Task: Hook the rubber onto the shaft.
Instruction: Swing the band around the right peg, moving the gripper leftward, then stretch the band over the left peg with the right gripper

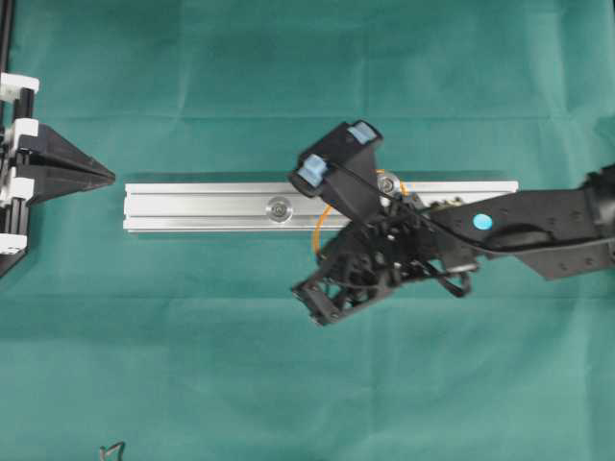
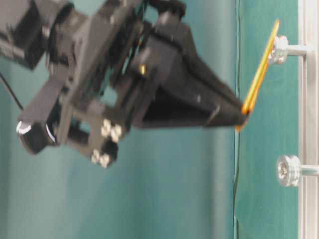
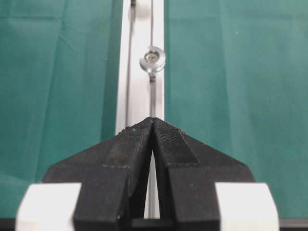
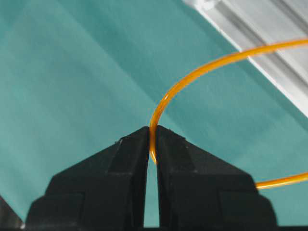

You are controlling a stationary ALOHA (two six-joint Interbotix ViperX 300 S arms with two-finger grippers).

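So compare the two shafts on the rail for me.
The right shaft has the rubber close to it but not yet looped on, held slack by the right tool; the left shaft is bare. The right shaft lies half hidden under the arm, while the left shaft is in full view. Both are silver pins on the rail.

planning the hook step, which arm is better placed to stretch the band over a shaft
Right: its claw is shut on the band, not yet looped on either shaft. The left claw sits shut and empty at the rail end.

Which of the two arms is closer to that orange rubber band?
The right. Its tool is shut on the rubber band, holding it beside the rail. The left tool sits shut past the rail's far end, away from the band.
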